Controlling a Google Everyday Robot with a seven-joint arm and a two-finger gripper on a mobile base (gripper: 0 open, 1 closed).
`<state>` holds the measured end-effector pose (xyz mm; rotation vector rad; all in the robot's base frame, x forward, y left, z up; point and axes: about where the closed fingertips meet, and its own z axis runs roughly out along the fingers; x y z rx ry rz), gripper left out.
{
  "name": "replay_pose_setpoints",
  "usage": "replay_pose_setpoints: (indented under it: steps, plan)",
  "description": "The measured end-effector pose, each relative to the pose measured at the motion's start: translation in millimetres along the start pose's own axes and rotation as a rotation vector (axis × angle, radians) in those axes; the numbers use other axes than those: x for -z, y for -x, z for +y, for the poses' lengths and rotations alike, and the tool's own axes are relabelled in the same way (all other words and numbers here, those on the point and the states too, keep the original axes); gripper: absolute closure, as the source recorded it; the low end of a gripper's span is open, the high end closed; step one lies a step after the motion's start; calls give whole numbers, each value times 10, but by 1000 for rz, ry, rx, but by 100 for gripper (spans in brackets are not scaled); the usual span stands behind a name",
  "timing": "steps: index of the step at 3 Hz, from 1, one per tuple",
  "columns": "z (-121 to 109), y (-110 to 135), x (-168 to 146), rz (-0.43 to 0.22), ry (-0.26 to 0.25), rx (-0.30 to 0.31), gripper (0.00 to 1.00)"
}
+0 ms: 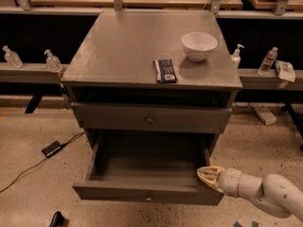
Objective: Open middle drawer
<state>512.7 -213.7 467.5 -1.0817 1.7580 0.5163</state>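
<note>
The middle drawer [147, 193] is pulled out of the grey cabinet, and its dark inside is empty. Its flat front has a small round knob at the centre. My gripper [204, 174] comes in from the lower right, its tan fingers closed together to a point. The tip rests at the inner side of the drawer's front panel, near the right corner. It holds nothing. The drawer above [150, 119] is closed and has its own knob.
A white bowl [199, 45] and a dark flat packet [165, 70] lie on the cabinet top [118, 46]. Small bottles [268, 60] stand on ledges to both sides. A black adapter with its cable [51, 148] lies on the floor at left.
</note>
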Motion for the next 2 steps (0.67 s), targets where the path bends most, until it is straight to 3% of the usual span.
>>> replay_pose_setpoints:
  steps: [1,2]
  plan:
    - [-306,148,248,-158,-106,-6,100]
    - [-360,175,252,-170,-116,-2,81]
